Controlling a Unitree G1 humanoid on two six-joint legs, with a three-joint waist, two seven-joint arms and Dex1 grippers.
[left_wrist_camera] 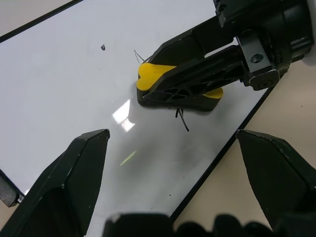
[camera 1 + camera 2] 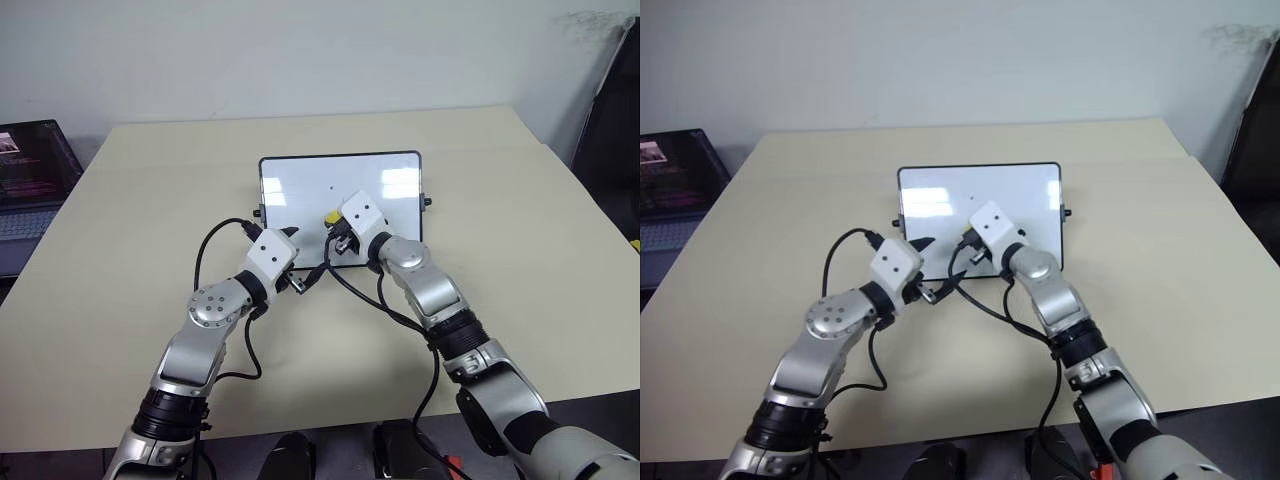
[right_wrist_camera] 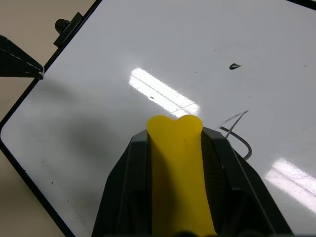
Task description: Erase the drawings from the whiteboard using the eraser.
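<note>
On the whiteboard (image 2: 300, 190) — unreadable drawings (image 3: 237, 129); right end effector (image 3: 175, 148) grips the eraser (image 1: 148, 76), left end effector (image 1: 173, 163) released.

The whiteboard (image 2: 340, 180) lies flat near the middle of the counter (image 2: 520, 220), toward its far half. Over the board's near part, the right gripper (image 1: 163, 86) comes in from the right with the eraser (image 1: 153, 76) clamped between its jaws, the eraser's underside resting on the board. Remnants of the drawings (image 3: 237, 131) lie on the board just beside the eraser, and a small fleck (image 3: 235, 66) sits farther off toward the far edge. The left gripper (image 2: 296, 262) hovers at the board's near left edge, left of the right gripper. A laptop (image 2: 30, 180) sits beyond the counter's left edge.
</note>
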